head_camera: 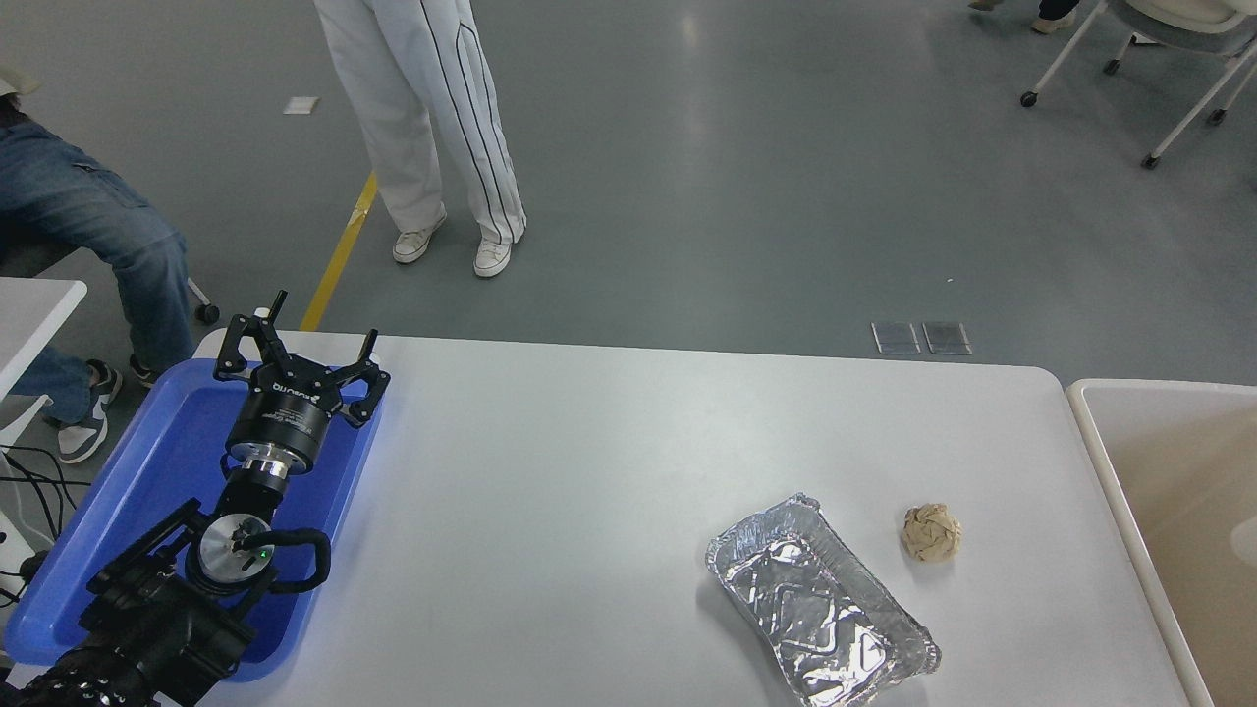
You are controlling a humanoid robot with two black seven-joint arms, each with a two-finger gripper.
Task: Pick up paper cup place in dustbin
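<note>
Left gripper [295,358] is parked at the lower left above the blue tray [147,471], fingers spread apart, nothing between them. Right arm isn't in view at all, so I can't tell what state its gripper is in. Dustbin [1100,432] sits at the right edge, just beside the table [550,471], open top facing up, tan inside showing. There's a pale rounded shape low inside the bin at the right edge of the view; could be the paper cup [1245,538], but it's cut off by the picture edge and too washed out to confirm. No cup anywhere on the table: only a foil tray [820,604] near the front right and a crumpled tan paper ball [931,532] just beside it, apart from it, nearer the bin. My read: either the drop is already done and the right arm has cleared out, or the cup is somewhere off view. If that shape is the cup, nothing is left but to park. If not, next move needs the cup located first, then a right-arm reach, keeping clear of the paper ball and foil tray. A person's legs [432,128] stand on the floor beyond the table's far side, well clear.
</note>
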